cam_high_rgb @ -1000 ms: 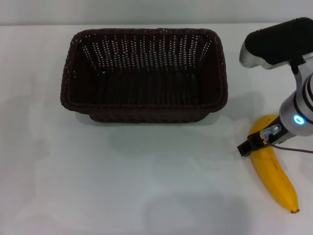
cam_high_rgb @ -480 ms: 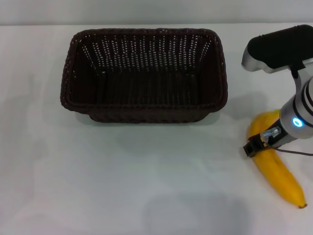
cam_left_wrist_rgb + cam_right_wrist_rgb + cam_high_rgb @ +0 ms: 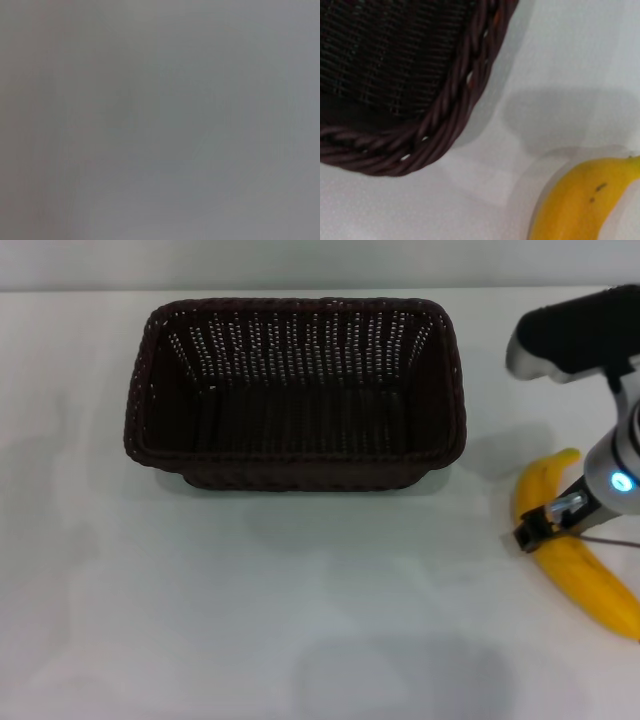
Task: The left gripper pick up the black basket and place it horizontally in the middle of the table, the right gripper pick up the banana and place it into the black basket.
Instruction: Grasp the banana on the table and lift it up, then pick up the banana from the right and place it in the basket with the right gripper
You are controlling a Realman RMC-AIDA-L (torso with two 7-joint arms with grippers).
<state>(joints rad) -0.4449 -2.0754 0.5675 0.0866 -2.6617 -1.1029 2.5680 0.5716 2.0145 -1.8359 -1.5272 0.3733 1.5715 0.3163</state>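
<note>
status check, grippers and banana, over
Right gripper over banana, fingers unclear. Left gripper out of view. Black basket mid-table, empty. Nothing between.

The white table (image 3: pixel 300 620) carries the black basket (image 3: pixel 295 390) and, well apart, the banana (image 3: pixel 585 565).

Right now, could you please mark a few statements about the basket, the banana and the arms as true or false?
1. The black basket holds the banana. False: the basket is empty and the banana lies on the table to the basket's right.
2. The basket sits lengthwise across the table, open side up. True.
3. The right arm is over the banana. True; whether it grips the fruit cannot be told.
4. The left arm reaches into the basket. False: no left arm shows in the head view.
5. The banana touches the basket. False: bare white table separates them.
</note>
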